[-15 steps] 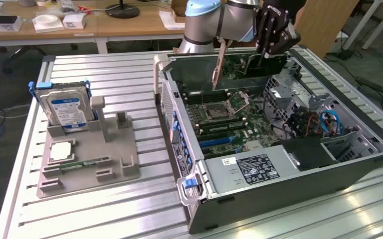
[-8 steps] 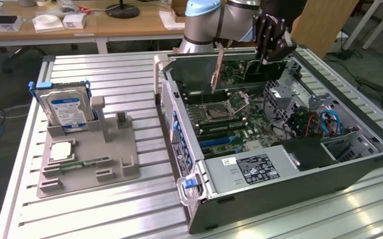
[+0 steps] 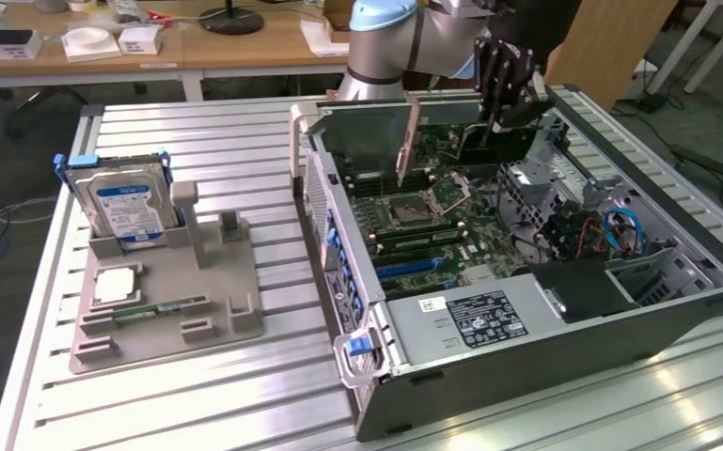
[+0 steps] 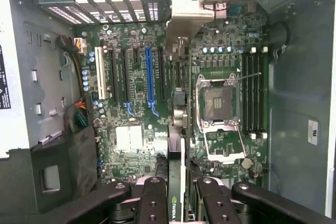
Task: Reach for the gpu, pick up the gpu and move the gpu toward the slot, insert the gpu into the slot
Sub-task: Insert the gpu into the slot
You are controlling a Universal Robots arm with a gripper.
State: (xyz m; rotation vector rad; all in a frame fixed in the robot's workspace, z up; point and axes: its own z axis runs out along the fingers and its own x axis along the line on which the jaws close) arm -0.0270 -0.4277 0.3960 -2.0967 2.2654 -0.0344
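Note:
My gripper [image 3: 511, 86] hangs over the far end of the open computer case, shut on the gpu [image 3: 496, 143], a thin green card held above the motherboard [image 3: 462, 254]. In the wrist view the gpu [image 4: 177, 182] runs edge-on as a dark strip from between my black fingers [image 4: 152, 200] out over the board. Its edge lies between the long blue slot [image 4: 150, 77] and the square silver CPU socket [image 4: 218, 100], closer to the slot. In the exterior view the blue slot [image 3: 409, 267] sits nearer the case's middle than the card. I cannot tell whether the card touches the board.
A grey holder [image 3: 166, 324] on the table at the exterior view's left carries a blue-labelled hard drive [image 3: 123, 207] and a slim memory stick [image 3: 161, 308]. Inside the case are the power supply [image 3: 480, 315], loose cables [image 3: 612, 230] and other black and white connectors [image 4: 98, 74].

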